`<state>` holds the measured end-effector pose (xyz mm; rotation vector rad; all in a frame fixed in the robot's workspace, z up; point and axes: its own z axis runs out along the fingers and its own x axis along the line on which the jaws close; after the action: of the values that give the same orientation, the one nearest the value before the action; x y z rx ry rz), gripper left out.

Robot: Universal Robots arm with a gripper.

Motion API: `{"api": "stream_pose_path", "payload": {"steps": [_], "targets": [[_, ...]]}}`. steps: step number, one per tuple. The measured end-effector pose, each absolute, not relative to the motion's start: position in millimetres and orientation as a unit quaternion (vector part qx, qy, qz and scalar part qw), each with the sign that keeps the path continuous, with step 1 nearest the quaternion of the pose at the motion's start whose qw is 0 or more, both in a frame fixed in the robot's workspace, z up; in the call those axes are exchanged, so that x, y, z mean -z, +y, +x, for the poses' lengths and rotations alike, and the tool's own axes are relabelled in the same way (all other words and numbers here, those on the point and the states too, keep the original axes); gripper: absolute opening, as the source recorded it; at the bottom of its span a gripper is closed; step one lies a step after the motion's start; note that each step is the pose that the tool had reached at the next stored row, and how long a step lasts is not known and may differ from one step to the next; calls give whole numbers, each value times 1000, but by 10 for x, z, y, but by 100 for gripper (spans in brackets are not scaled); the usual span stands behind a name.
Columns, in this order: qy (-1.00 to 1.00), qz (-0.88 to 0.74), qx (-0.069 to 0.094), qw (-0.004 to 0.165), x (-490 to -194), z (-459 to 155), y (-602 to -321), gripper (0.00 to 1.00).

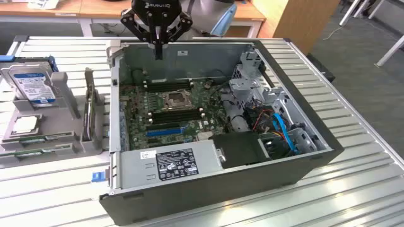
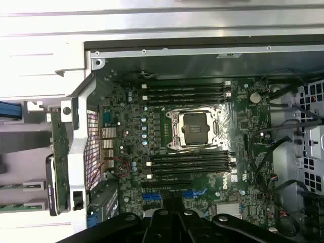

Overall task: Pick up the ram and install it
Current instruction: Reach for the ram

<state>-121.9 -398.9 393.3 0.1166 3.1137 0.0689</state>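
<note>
Gripper first: clamped fully together, nothing between the fingers, hanging over the rear wall of the computer case, and well apart from the parts on the holder.

At the exterior view's left, on the slatted metal table: a grey holder. In its far slot, a hard drive with a blue-and-white label, propped on a slant. Nearer the camera, a square processor chip lying flat. Nearer still, the ram, a thin green stick lying flat in its groove, with a second stick just beside it, both untouched. Standing on edge along the holder's right side, an expansion card.

In the middle, the case on its side with its innards exposed: on its floor a green motherboard, with a square metal processor socket at its centre and rows of black memory slots on either side of the socket. Along the near wall, a grey power supply bearing a black label.

Toward the exterior view's right, inside the case: a grey metal drive cage and a bundle of blue cables.
</note>
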Motion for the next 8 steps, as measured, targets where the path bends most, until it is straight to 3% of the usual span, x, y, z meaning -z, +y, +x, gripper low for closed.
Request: {"api": "stream_pose_path", "payload": {"steps": [8], "targets": [[999,37,-22,12,-3932,-1229,-3988,10]]}}
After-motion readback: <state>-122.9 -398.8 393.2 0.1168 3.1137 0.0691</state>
